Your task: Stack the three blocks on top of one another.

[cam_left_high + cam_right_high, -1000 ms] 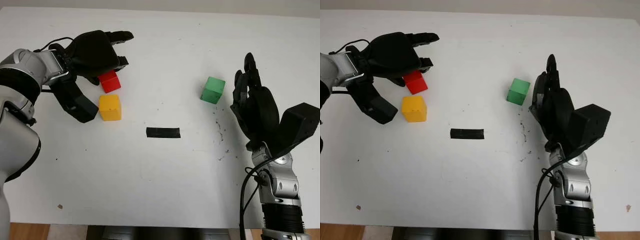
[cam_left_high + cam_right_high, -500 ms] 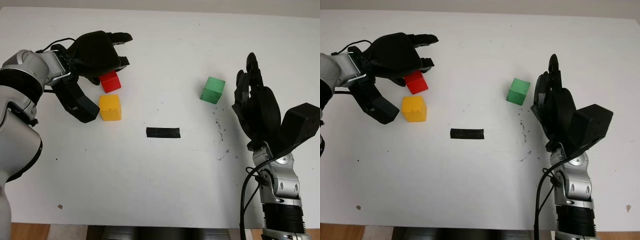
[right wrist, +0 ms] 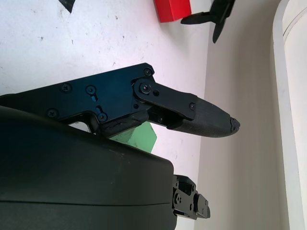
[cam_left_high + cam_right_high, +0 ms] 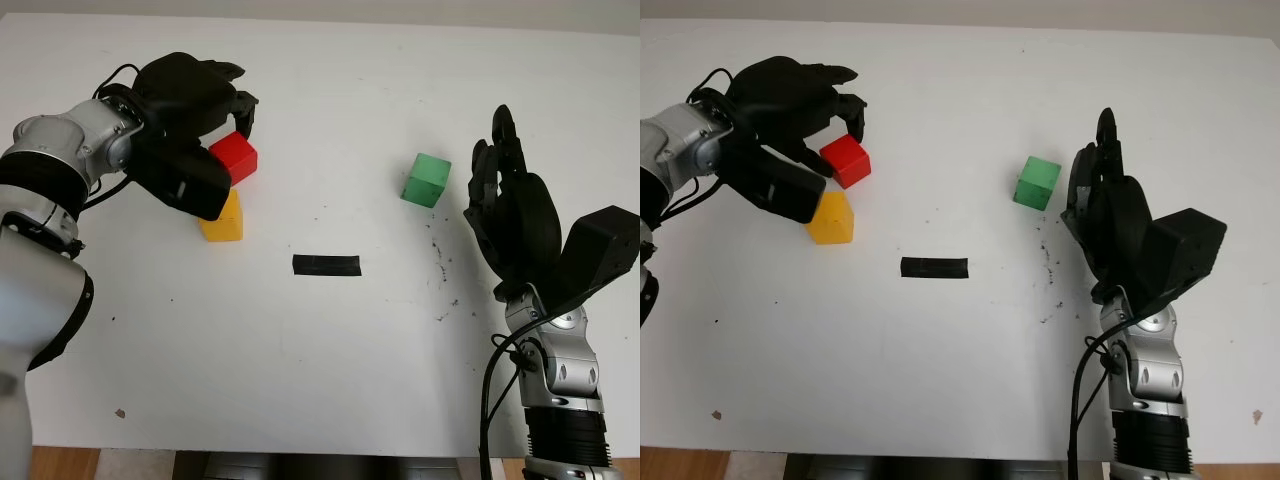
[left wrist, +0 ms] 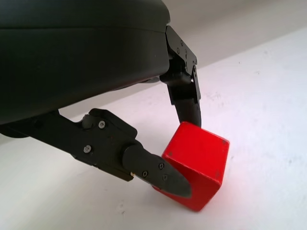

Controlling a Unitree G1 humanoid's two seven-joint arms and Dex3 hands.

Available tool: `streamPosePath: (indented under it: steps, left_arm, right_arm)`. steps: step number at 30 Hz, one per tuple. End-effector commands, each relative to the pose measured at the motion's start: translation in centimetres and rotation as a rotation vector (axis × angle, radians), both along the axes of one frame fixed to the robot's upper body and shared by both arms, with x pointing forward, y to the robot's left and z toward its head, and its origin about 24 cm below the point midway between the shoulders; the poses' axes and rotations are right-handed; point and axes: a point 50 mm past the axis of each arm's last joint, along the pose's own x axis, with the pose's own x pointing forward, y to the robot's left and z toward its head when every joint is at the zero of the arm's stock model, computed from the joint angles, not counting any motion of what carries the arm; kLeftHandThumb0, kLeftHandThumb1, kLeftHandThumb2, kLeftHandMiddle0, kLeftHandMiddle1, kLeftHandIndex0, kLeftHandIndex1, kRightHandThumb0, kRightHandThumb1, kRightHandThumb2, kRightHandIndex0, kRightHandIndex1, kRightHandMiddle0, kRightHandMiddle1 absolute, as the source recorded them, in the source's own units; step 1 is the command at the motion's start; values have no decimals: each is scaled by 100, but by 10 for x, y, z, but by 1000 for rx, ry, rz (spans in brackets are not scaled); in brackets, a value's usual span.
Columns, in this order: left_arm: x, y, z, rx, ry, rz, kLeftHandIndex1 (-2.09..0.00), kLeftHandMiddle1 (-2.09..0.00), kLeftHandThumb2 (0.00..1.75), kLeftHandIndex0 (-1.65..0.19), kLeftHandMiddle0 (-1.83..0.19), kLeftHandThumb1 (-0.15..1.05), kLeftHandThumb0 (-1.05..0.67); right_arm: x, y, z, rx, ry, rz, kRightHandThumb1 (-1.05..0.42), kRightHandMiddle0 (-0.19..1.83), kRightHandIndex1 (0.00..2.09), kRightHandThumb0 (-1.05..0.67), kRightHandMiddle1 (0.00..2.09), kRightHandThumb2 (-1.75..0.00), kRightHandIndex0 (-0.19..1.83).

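The left hand was in the upper left of the frame, and its fingers were closed on the red block. In the left wrist view one finger pressed the near side of the block and another pressed the far side, so the block was pinched between them. The block looked tipped a little, and it seemed to be lifted just off the white worktop. The yellow block sat just below the red one in the frame, partly hidden behind the arm. The green block sat in the upper right, well apart from the other two. The right hand was open and held nothing, just beside the green block on the right side of the frame. To do this step well, I think the left hand needed to keep its grip firm and bring the red block right over the middle of the yellow one. It should turn the block flat first, so it would not slide off. Then it should lower slowly and let go only when the red block sat steady.
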Motion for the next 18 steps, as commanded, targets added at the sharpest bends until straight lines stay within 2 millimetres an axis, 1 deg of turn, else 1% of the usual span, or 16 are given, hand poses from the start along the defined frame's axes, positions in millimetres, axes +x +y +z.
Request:
streamPosePath:
  steps: [1,9,13,15,18]
  left_arm:
    - [-1,3,7,-46,0,12,-132,-5,6,-36,-17,99,-40]
    - [-3,9,12,-103,23,29,-135,-5,6,-32,-17,100,-40]
    - [-5,10,17,-182,25,13,-140,-6,6,-29,-17,101,-38]
    - [-5,10,20,-217,21,6,-134,-6,6,-30,-18,101,-38]
    - [-6,10,23,-284,26,-13,-133,-6,5,-31,-18,100,-37]
  right_arm:
    - [-3,-1,0,-1,-1,1,-105,-19,0,-69,0,-70,-19]
    - [-4,-1,-2,-3,-2,4,-105,-19,0,-68,0,-72,-19]
    - [-5,0,-3,15,0,1,-105,-19,0,-68,0,-70,-19]
    - [-5,0,-3,8,-1,2,-105,-19,0,-69,0,-70,-19]
    - [-4,1,-3,6,-2,5,-105,-19,0,-69,0,-71,-19]
